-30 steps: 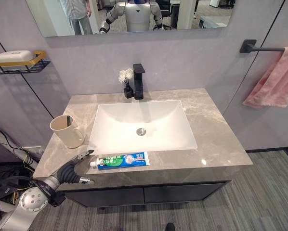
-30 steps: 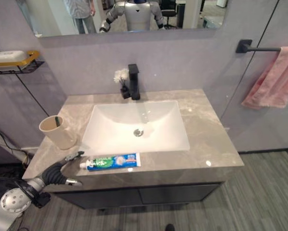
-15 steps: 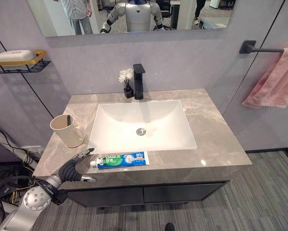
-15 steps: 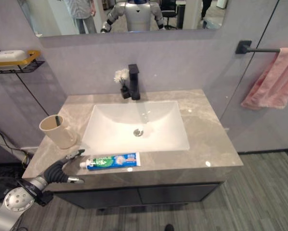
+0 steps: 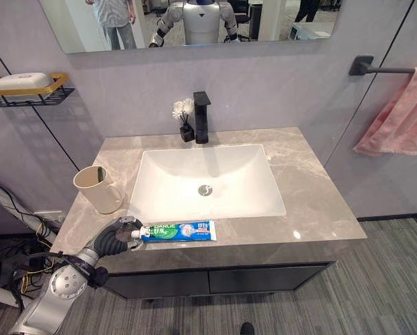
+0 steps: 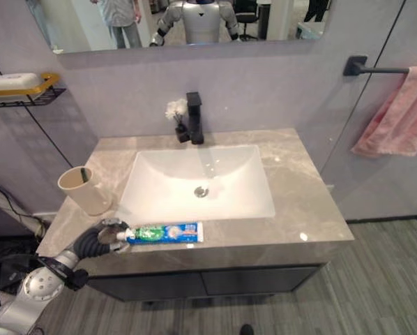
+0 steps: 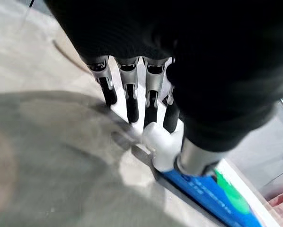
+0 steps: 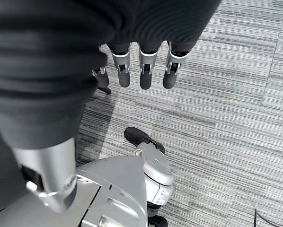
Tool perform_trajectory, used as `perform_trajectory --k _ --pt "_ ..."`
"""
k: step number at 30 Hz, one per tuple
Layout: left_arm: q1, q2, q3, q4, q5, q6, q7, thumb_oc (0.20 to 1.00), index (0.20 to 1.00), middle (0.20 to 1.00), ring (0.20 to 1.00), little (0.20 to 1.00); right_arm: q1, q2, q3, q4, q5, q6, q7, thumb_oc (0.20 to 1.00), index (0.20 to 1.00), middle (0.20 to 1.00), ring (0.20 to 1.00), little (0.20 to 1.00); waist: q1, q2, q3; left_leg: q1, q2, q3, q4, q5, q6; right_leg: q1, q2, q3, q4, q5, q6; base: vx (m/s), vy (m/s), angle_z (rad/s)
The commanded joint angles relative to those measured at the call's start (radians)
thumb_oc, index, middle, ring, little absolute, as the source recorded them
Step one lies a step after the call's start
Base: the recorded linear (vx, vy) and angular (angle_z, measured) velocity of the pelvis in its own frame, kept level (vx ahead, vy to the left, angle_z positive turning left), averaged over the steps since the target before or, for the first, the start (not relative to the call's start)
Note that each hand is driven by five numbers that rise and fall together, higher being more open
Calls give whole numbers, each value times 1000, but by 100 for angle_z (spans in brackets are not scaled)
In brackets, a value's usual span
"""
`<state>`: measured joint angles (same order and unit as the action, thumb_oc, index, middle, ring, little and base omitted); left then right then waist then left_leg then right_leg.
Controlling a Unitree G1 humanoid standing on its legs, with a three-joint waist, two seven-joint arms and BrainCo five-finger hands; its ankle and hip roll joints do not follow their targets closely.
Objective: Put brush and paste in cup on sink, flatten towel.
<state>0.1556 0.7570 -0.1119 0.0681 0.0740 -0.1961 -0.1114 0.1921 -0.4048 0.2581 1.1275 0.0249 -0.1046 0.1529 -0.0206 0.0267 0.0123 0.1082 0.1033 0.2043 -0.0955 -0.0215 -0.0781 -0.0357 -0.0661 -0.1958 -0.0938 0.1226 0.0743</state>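
Note:
A blue and green toothpaste tube [image 5: 178, 230] lies along the counter's front edge, its white cap [image 7: 159, 142] pointing left. My left hand [image 5: 112, 240] sits at that cap end, fingers [image 7: 131, 97] curled over the cap and thumb against the tube's shoulder. A beige cup [image 5: 97, 190] stands on the counter's left side with a dark brush [image 5: 100, 173] inside it. A pink towel [image 5: 398, 115] hangs bunched on a black bar at the right wall. My right hand [image 8: 144, 66] hangs over the floor, fingers straight, holding nothing.
A white basin [image 5: 207, 183] is set into the grey marble counter [image 5: 313, 202], with a black faucet [image 5: 201, 117] and a small flower vase [image 5: 185, 123] behind it. A wall shelf [image 5: 27, 91] with soap is at the left. A mirror hangs above.
My left hand has moved right along the counter's front edge and closed its fingers round the toothpaste's cap end; earlier it stood open just left of the tube.

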Motion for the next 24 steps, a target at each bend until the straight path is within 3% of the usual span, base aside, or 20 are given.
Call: perform_trajectory --k 1,13,24 --pt "-5 -27 -108 12 67 -16 -30 200 200 200 200 200 -85 5 20 40 18 1 -27 1000 1000 1000 1000 1000 -51 -17 40 -10 9 -4 8 16 -12 100 -27 75 13 -81 67 0 0 0" --pt "-9 -14 -154 15 135 -24 -32 200 200 200 200 200 -108 11 -35 117 59 9 -75 1000 1000 1000 1000 1000 -43 -18 25 -7 18 0 8 18 -17 98 -23 84 7 -75 67 -18 -5 -3" --pt "-54 3 -111 -18 195 -44 53 200 200 200 200 200 -123 22 -59 172 77 22 -94 1000 1000 1000 1000 1000 -43 -34 4 5 33 -2 8 18 -25 111 -12 86 7 -75 62 -7 -2 0"
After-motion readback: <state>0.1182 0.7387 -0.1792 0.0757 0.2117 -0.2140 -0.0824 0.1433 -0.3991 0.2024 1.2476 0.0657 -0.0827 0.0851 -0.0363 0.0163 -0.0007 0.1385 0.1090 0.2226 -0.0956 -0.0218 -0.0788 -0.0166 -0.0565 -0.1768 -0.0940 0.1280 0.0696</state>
